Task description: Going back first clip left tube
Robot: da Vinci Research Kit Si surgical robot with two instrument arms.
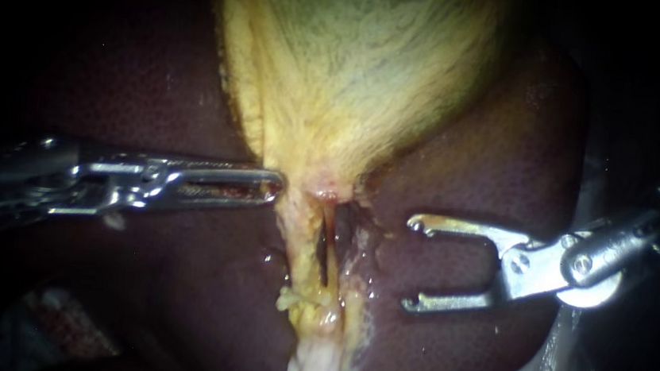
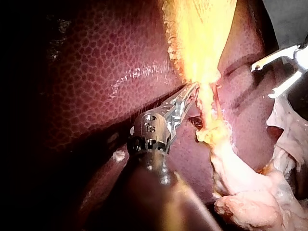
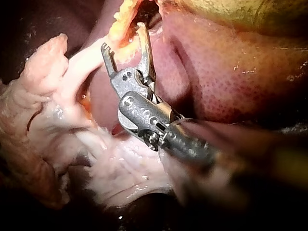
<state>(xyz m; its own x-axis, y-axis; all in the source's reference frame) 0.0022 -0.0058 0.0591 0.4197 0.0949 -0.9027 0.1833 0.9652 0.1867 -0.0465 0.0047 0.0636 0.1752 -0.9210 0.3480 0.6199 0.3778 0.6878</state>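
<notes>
My right instrument (image 1: 412, 262), jaws gaping and empty, sits apart from the left tube (image 1: 303, 243); I see no clip there; the retreat seems nearly done. My left instrument (image 1: 274, 185), jaws together, touches the gallbladder (image 1: 356, 68) at its neck.

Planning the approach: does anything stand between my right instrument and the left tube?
Yes. The right tube lies between the right instrument and the left tube, close beside it. Otherwise only bare liver lies under that path.
</notes>
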